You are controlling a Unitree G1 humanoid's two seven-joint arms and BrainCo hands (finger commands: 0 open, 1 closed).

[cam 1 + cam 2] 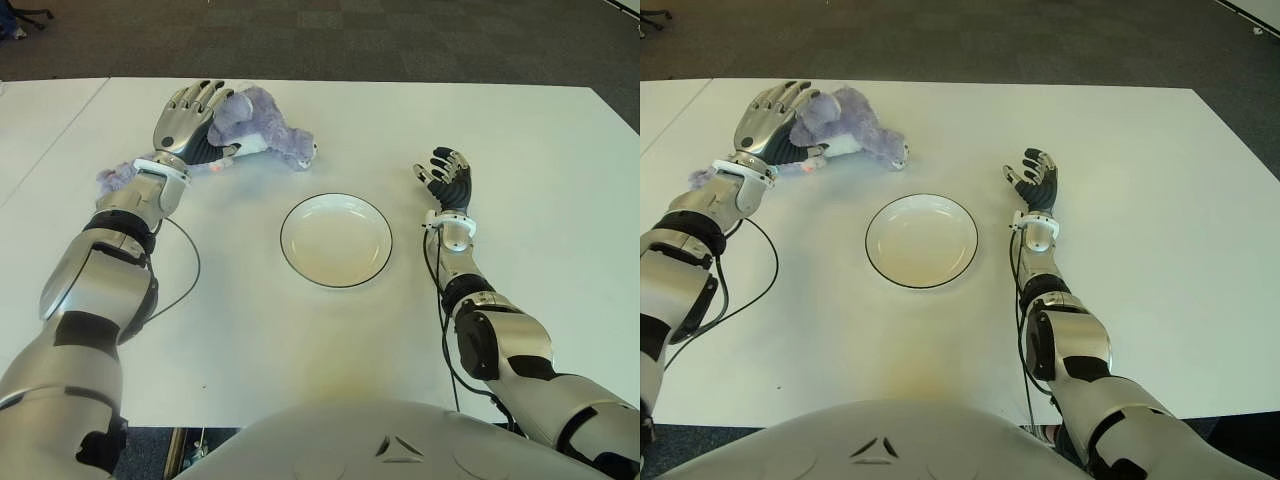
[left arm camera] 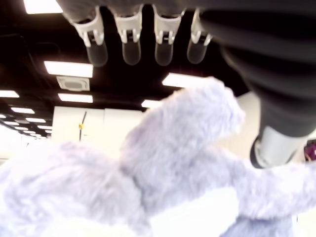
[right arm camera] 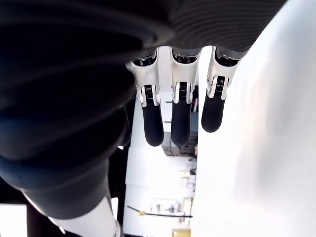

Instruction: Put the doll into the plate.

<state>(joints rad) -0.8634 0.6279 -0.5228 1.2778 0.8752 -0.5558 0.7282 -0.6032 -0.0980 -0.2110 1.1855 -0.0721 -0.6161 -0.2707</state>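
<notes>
Now the left robot hand (image 1: 190, 120) sits behind and left of the plate (image 1: 336, 240), fingers spread against the doll (image 1: 262, 128) on the table (image 1: 520, 150), apparently readying a grasp. Right robot hand (image 1: 445, 178) waits right of the plate, loose and empty.

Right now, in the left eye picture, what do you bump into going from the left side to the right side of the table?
Silver left hand against the fluffy lilac doll → round white plate with a dark rim → black-fingered right hand, open and holding nothing.
</notes>
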